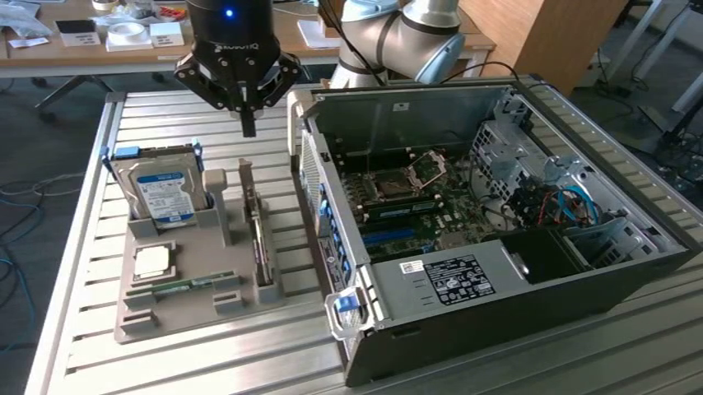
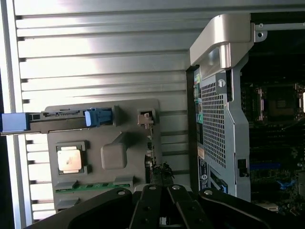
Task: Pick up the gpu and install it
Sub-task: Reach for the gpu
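Exterior view: the gripper point(image 1: 249, 129) hangs clenched and empty above the far end of the gpu point(image 1: 255, 226). The card stands on edge in the grey holder point(image 1: 165, 325), its long axis running alongside the open case point(image 1: 615, 271) wall, below the tool.

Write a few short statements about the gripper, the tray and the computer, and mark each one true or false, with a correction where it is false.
1. The gripper is shut and holds nothing. True.
2. The graphics card sits inside the computer case. False: it stands on its edge in the gray tray, beside the case.
3. The hard drive stands upright in the tray. True.
4. A side panel covers the computer case. False: the case is open and the motherboard can be seen.
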Tool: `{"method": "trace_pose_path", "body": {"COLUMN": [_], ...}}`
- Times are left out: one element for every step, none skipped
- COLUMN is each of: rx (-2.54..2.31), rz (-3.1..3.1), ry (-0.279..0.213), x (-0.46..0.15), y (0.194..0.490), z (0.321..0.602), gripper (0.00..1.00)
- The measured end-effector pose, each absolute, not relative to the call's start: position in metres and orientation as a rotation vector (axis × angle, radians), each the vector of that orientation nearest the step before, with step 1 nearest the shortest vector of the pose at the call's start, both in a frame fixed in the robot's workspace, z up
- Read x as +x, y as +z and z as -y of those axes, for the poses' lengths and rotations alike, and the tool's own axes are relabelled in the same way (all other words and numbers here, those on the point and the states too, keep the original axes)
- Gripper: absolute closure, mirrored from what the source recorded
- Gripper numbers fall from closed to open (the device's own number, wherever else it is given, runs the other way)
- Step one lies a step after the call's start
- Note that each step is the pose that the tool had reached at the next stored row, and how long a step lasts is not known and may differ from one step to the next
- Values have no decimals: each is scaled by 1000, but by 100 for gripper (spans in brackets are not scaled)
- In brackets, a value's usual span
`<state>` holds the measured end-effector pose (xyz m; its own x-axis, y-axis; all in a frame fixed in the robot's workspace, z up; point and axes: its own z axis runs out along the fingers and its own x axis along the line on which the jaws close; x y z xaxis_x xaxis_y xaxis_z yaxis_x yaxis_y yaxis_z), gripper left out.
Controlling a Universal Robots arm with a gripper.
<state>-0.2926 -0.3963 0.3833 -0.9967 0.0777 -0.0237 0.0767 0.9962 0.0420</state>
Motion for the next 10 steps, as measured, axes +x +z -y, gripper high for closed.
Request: {"method": "trace_pose_path", "body": {"rx": [120,121,121,121,121,121,121,121,121,121], "rz": [-3113,-3113,-3113,-3113,-3113,-3113,-3113,-3113,-3113,-3113], "ry": [64,64,64,64,64,64,64,64,64,63], "x": [-293,-293,-293,-293,-293,-293,-293,-293,-293,-293], "y": [383,383,383,383,383,383,383,383,383,383], "z": [396,396,396,396,397,397,398,399,400,402], "gripper": [89,89,89,89,89,89,89,89,89,89]}}
